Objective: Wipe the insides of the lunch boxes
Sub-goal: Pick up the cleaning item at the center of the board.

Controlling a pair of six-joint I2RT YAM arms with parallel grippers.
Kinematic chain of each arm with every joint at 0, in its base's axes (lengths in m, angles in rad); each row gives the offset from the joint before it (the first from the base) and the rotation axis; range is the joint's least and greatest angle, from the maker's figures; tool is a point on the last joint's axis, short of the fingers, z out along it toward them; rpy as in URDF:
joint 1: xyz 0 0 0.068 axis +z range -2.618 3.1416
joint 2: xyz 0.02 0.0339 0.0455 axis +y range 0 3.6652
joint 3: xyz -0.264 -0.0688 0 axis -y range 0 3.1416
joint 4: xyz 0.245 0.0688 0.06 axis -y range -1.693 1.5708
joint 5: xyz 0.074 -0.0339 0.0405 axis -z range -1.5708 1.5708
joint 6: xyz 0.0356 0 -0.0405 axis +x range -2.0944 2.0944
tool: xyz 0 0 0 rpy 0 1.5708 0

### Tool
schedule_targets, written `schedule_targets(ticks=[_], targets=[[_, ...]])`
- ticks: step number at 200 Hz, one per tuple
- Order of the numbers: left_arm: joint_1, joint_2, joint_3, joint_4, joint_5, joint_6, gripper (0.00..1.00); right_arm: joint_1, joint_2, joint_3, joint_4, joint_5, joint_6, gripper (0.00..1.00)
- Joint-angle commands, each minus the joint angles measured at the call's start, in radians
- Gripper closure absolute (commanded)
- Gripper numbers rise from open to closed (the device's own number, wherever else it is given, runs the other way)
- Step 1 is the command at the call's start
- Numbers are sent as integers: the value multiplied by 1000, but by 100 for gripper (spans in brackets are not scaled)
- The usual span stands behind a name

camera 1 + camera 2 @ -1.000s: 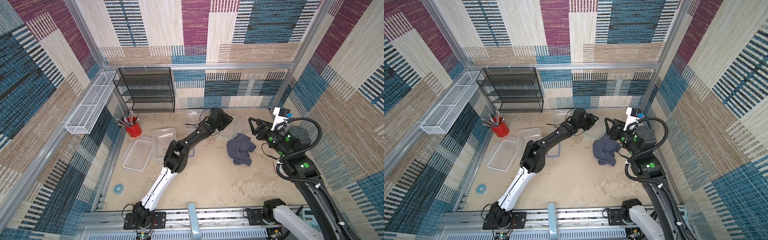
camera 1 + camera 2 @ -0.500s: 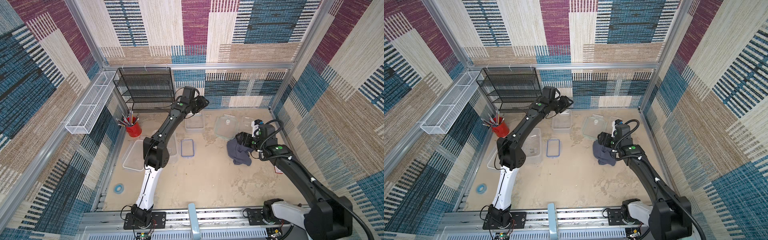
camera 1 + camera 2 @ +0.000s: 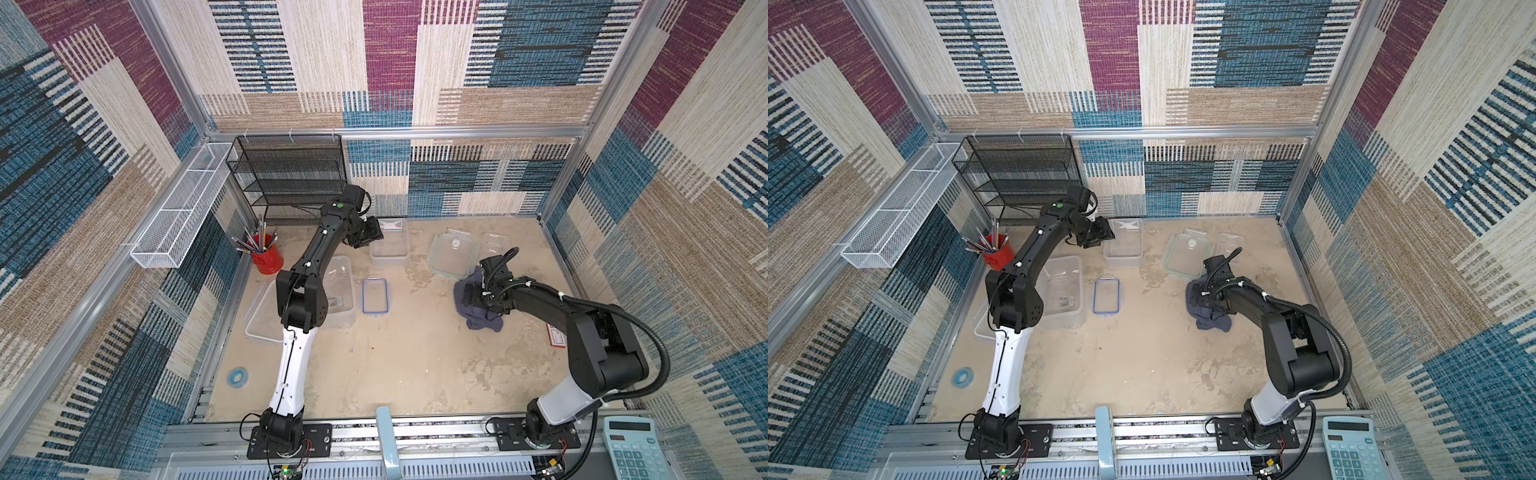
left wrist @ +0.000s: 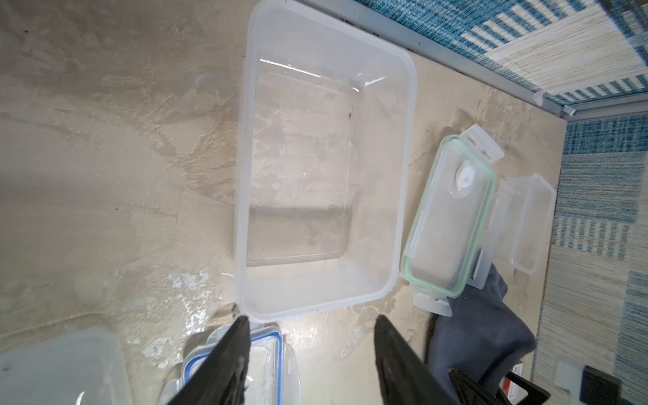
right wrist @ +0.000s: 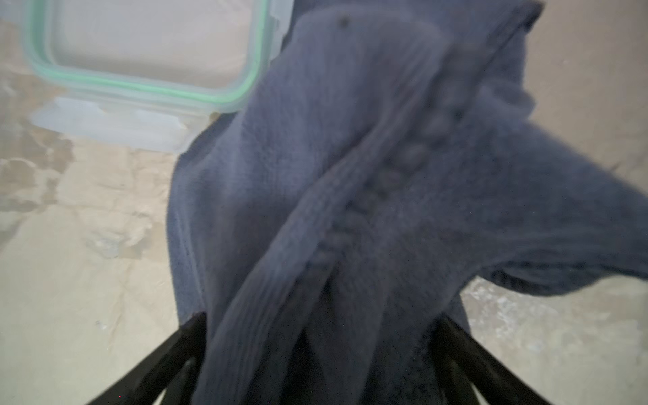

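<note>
The medium lunch box (image 3: pixel 388 245) is seen empty on the tabletop (image 3: pixel 415 365), in the upper middle of a top view. The left hand (image 3: pixel 368 233) is held just beside it, its fingers (image 4: pixel 228 357) spread apart with nothing gripped. The large lunch box (image 3: pixel 340 282) is seen left of centre, the small lunch box (image 3: pixel 494 244) at the upper right. The right hand (image 5: pixel 319 315) is opened wide over the grey-blue cloth (image 5: pixel 350 157), seen lying between its fingers.
</note>
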Motion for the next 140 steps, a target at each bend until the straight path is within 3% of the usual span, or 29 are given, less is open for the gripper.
schedule_targets(ticks=[1, 35, 59, 117, 140], targets=[[5, 41, 41, -26, 14, 45, 41, 20, 59, 15, 11, 44, 2, 14], [7, 85, 79, -26, -26, 51, 41, 73, 0, -27, -54, 130, 37, 73], [6, 100, 90, -24, -45, 65, 41, 82, -153, -78, -106, 138, 71, 100], [7, 164, 133, 0, -36, 75, 47, 84, -457, -53, -233, 67, 92, 100], [7, 181, 135, 14, -46, 74, 56, 83, -535, 0, -287, 44, 94, 100]])
